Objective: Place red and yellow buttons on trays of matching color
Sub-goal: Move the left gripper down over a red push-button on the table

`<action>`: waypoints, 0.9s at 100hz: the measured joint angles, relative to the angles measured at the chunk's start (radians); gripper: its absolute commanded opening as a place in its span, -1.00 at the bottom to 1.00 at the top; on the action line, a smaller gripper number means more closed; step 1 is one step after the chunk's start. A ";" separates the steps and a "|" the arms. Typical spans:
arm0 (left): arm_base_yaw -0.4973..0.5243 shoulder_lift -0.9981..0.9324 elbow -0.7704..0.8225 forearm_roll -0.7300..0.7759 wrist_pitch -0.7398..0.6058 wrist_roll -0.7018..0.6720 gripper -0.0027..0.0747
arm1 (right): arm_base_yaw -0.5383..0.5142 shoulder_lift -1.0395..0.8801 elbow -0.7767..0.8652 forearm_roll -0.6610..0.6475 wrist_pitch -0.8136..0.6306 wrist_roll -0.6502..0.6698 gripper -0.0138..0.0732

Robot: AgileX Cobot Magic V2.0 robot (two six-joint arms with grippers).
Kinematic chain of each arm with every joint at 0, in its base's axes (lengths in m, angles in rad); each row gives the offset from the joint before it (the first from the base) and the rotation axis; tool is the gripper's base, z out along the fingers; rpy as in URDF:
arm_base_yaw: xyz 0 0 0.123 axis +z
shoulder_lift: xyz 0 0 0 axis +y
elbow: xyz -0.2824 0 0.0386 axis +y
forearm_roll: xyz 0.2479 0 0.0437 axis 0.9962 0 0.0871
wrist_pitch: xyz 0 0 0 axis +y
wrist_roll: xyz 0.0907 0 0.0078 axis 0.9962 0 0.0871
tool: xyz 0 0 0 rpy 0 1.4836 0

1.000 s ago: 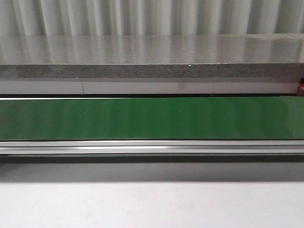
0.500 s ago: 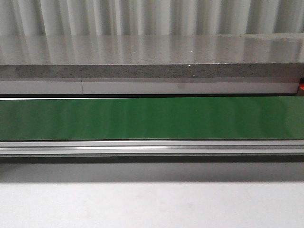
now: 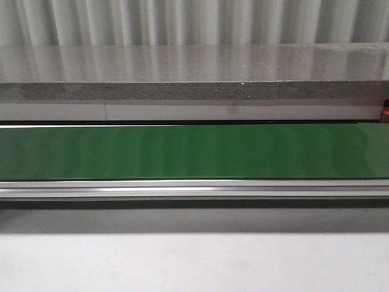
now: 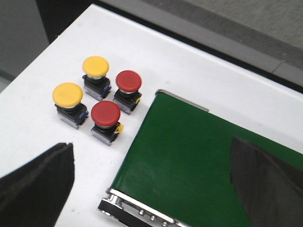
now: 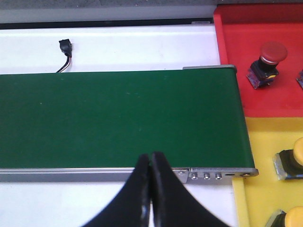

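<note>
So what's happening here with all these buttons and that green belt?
A two-armed robot is sorting push buttons by colour. Right now neither tool holds anything: the left tool hangs open near two yellow buttons and two red buttons waiting on the white table beside the green belt. The right tool is shut, over the belt's other end, where a red button already sits in the red tray and yellow ones in the yellow tray.

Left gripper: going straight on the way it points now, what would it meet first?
Probably the green belt, bare ahead of the open left gripper. The four buttons sit off to one side; depth is uncertain.
</note>
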State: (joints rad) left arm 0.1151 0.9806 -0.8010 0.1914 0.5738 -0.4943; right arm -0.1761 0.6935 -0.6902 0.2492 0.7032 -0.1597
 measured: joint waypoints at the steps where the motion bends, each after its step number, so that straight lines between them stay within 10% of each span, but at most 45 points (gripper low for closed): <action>1: 0.007 0.014 -0.003 0.000 -0.002 0.000 0.72 | 0.000 0.000 0.000 0.000 0.000 0.000 -0.84; 90: 0.187 0.617 -0.138 -0.102 -0.172 -0.001 0.72 | 0.000 0.000 0.000 0.000 0.000 0.000 -0.84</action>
State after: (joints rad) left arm 0.3024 1.5975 -0.9389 0.0898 0.4019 -0.4953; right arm -0.1761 0.6935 -0.6902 0.2492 0.7032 -0.1597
